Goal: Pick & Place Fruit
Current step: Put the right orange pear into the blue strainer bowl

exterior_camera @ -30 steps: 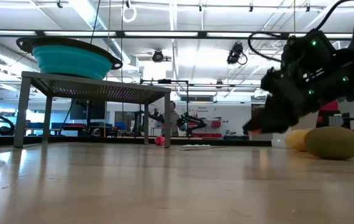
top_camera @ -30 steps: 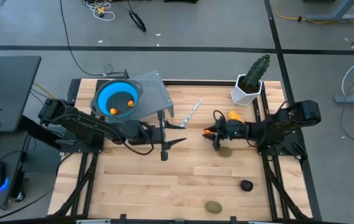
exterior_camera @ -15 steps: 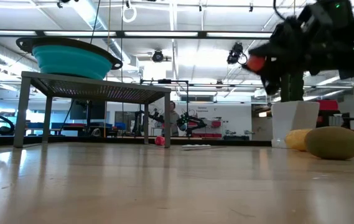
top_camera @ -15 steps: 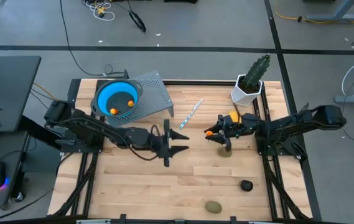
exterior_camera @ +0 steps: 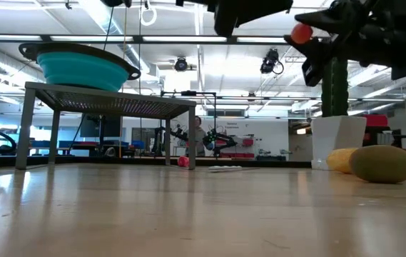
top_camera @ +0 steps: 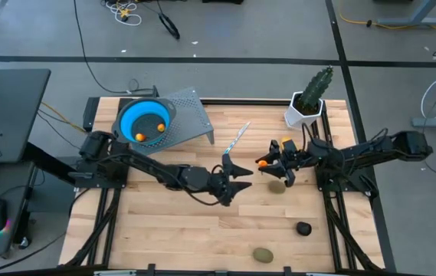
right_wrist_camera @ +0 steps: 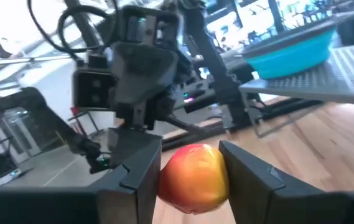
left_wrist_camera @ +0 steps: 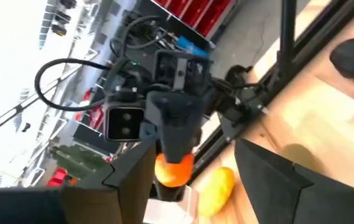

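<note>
Wooden tabletop below, the right gripper pinches a small orange fruit aloft mid-table, offered toward the left gripper, whose fingers gape empty just beside it, seemingly for a handover.

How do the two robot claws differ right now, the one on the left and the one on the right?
The right gripper has its jaws shut on a small round orange toy fruit; the left gripper holds nothing, jaws spread open. In the high view, the right sits near the olive-green oval fruit, the left nearer the table's middle. Both point toward each other.
</note>
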Controlling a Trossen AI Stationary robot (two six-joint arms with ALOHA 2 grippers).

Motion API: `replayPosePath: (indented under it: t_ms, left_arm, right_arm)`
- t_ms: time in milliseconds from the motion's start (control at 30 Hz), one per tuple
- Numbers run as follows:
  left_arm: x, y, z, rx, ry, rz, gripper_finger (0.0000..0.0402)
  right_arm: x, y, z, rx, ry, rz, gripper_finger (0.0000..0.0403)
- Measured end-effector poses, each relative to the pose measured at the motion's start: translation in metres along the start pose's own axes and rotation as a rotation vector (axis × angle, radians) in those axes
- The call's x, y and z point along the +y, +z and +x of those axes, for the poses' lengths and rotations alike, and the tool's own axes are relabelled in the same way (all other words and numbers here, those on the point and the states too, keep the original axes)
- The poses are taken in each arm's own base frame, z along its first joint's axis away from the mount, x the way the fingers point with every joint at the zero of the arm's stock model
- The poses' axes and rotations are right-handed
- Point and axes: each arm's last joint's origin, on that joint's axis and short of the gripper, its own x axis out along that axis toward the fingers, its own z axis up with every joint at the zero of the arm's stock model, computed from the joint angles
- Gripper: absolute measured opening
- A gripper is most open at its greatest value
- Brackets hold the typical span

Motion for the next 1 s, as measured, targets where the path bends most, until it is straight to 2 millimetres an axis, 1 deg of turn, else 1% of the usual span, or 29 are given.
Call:
replayPosePath:
  t_ms: [200, 333, 400, 500, 667, 833, 1000]
  left_arm:
    - [0.004, -0.003, 0.002, 0.021, 0.019, -0.020, 0.0270]
    - [0.003, -0.006, 0.006, 0.005, 0.023, -0.023, 0.0282]
    - [0.002, -0.008, 0.006, 0.015, 0.028, -0.003, 0.0285]
    - [0.004, -0.005, 0.006, -0.024, 0.028, -0.011, 0.0286]
    - [0.005, -0.007, 0.007, -0.014, 0.029, 0.012, 0.0286]
    - [0.005, -0.007, 0.007, -0.011, 0.033, 0.038, 0.0286]
    - [0.005, -0.006, 0.007, -0.022, 0.029, 0.037, 0.0286]
  right_arm:
    - [0.006, 0.002, 0.001, -0.045, 0.005, -0.005, 0.0162]
    - [0.010, 0.000, 0.002, -0.057, -0.021, -0.006, 0.0162]
    - [0.012, -0.001, 0.003, -0.058, -0.024, -0.017, 0.0162]
    - [0.014, -0.001, 0.003, -0.071, -0.046, -0.018, 0.0162]
    - [0.020, 0.005, 0.008, -0.097, -0.034, -0.016, 0.0162]
    - [0.026, 0.005, 0.019, -0.060, -0.013, -0.035, 0.0162]
    - [0.026, 0.001, 0.033, -0.022, -0.018, -0.044, 0.0162]
